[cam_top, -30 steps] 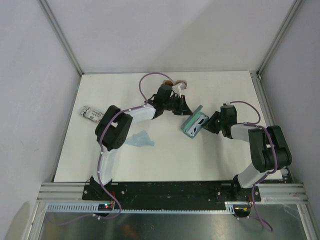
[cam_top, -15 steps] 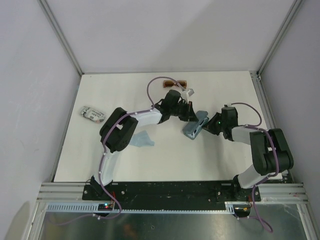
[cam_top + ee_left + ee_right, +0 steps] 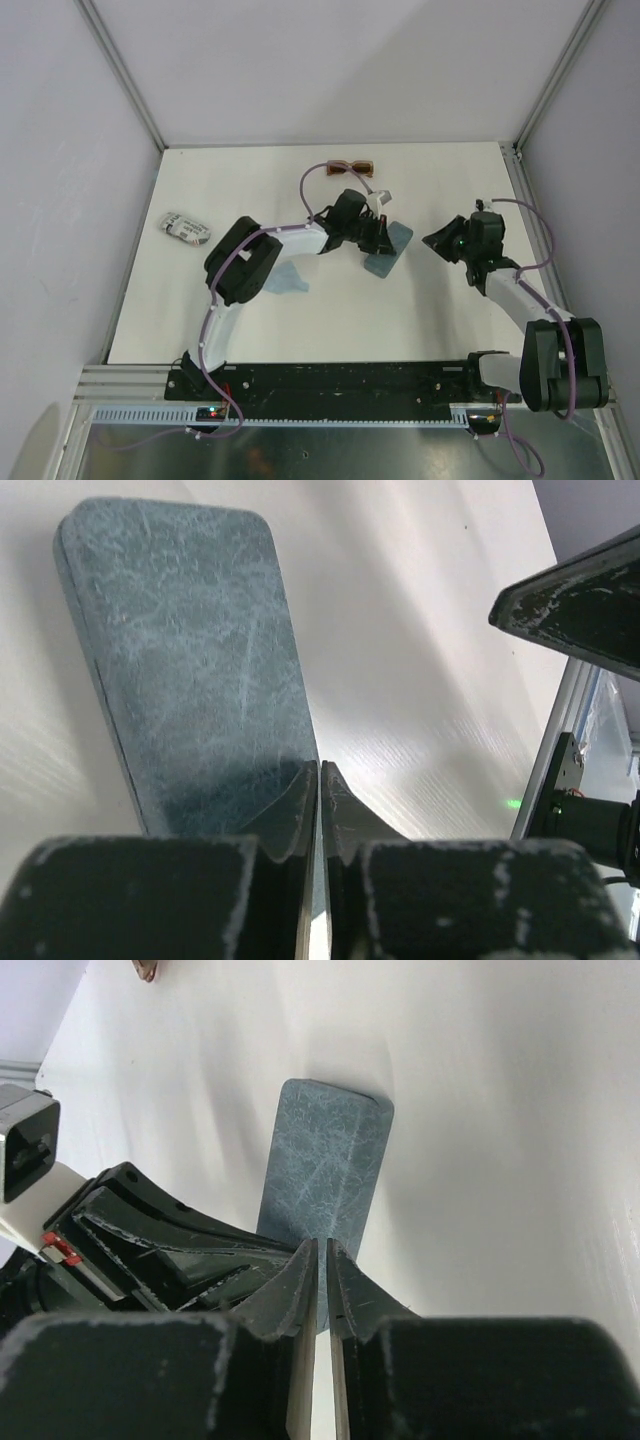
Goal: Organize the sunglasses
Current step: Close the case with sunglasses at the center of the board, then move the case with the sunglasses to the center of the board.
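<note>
The brown-amber sunglasses (image 3: 352, 167) lie at the far middle of the table, with a corner showing in the right wrist view (image 3: 147, 968). The white sunglasses are not in view. A grey-blue case (image 3: 391, 246) lies closed and flat on the table. It also shows in the left wrist view (image 3: 190, 660) and the right wrist view (image 3: 325, 1170). My left gripper (image 3: 377, 238) is shut and empty, with its tips (image 3: 320, 780) over the case's middle. My right gripper (image 3: 436, 243) is shut and empty (image 3: 322, 1255), a little to the right of the case.
A second grey oblong case (image 3: 187, 228) lies at the left side. A light blue folded cloth (image 3: 286, 280) lies under the left arm's forearm. The enclosure walls stand on three sides. The left arm's gripper body (image 3: 150, 1230) fills the lower left of the right wrist view.
The case stood open and tilted between both grippers and now lies closed and flat. My right arm has drawn back to the right. My left gripper has moved right and down over the case.
</note>
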Controlling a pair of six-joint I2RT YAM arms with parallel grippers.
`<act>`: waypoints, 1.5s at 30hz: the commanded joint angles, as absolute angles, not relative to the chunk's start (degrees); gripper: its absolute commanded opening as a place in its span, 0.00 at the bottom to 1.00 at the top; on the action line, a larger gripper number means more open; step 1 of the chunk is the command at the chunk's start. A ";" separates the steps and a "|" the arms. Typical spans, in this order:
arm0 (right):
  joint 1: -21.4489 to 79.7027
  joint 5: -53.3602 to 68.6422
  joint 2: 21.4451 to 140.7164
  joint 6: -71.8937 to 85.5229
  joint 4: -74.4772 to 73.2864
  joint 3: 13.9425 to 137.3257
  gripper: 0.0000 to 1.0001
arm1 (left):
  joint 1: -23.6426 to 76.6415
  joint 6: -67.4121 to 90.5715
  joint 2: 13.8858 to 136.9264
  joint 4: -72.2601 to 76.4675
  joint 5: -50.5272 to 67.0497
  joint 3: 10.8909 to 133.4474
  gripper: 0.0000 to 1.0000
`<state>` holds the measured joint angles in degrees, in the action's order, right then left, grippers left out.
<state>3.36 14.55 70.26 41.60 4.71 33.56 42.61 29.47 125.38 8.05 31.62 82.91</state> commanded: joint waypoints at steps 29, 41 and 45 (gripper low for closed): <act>33.15 -1.57 97.80 37.28 -6.63 64.62 0.02 | 19.65 43.17 55.24 -0.09 -17.37 36.94 0.92; 28.25 -9.56 111.61 43.39 -19.37 73.32 0.00 | 4.30 53.64 52.27 -5.03 -16.00 32.15 1.00; 25.80 -13.44 108.81 41.85 -22.95 71.96 0.00 | -1.34 55.13 56.93 -5.74 -16.38 33.47 1.00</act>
<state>28.12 -6.48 111.79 42.00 -15.86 71.83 2.94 51.29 53.54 -4.62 -15.66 32.56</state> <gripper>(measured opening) 0.009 0.994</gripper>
